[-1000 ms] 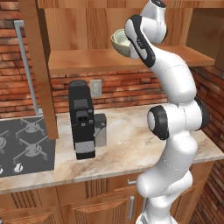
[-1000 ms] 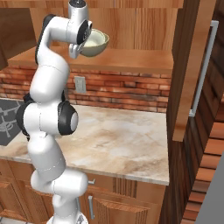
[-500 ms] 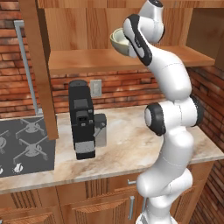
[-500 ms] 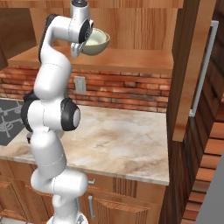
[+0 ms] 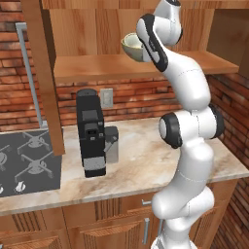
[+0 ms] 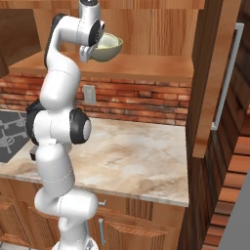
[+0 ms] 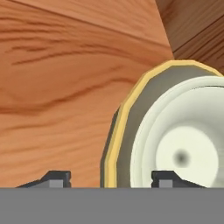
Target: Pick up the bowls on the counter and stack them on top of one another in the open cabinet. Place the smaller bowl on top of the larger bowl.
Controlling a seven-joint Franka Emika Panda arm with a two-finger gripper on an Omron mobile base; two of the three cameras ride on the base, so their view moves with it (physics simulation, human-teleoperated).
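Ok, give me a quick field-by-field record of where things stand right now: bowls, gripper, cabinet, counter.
larger bowl: olive-tan, on the open cabinet shelf
smaller bowl: pale cream, nested inside the larger bowl
gripper: open, one fingertip outside the larger bowl's rim, the other over the smaller bowl
arm: reaching up into the cabinet
counter: no bowl on it; a black coffee machine beside the stove
task state: bowls look stacked; whether the fingers touch the rims cannot be told
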